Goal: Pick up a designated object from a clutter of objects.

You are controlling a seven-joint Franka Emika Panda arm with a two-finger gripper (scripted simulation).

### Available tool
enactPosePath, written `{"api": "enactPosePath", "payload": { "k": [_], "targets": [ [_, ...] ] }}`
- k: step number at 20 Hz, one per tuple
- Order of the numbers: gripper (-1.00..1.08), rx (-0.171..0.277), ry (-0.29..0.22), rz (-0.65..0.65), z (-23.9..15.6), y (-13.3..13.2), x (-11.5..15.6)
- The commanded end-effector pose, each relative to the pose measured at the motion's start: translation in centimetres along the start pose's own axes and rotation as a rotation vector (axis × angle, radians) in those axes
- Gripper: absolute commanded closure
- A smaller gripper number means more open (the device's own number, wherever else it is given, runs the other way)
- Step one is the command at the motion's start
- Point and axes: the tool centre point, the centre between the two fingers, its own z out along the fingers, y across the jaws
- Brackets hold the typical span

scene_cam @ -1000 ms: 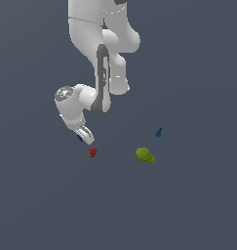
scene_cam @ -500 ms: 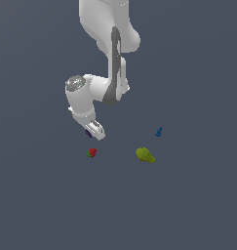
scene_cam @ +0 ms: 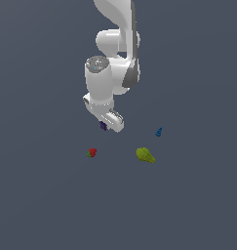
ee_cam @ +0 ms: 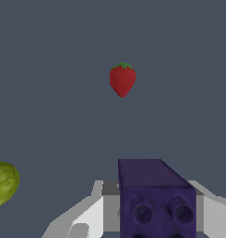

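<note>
The designated object, a dark purple studded block [scene_cam: 103, 126], sits between my gripper's [scene_cam: 107, 125] fingers, just under the white hand. In the wrist view the purple block [ee_cam: 156, 195] fills the gap of the gripper [ee_cam: 154, 207], and a white finger [ee_cam: 89, 216] presses against each side. The gripper is shut on it. The rest of the clutter lies below on the grey floor: a red strawberry [scene_cam: 91, 153], a yellow-green lumpy piece [scene_cam: 145, 155] and a small blue piece [scene_cam: 159, 132]. The wrist view also shows the strawberry [ee_cam: 122, 79] and the yellow-green piece [ee_cam: 3, 183].
The arm's white links [scene_cam: 115, 53] rise above the hand toward the top of the exterior view. The floor [scene_cam: 51, 205] is plain dark grey with no walls or edges in sight.
The hand has swung toward the exterior view's right, away from the strawberry, and the wrist has turned. The purple block still shows at the fingers.
</note>
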Motion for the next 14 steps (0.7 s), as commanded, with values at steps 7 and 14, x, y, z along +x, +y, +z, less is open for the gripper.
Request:
{"api": "enactPosePath", "payload": {
  "k": [7,14],
  "targets": [
    [1.08,-0.003,0.003,0.001,-6.8,-6.3,-5.1],
    [1.08,-0.003,0.003,0.0,-12.5,-11.8,-9.4]
  ]
}}
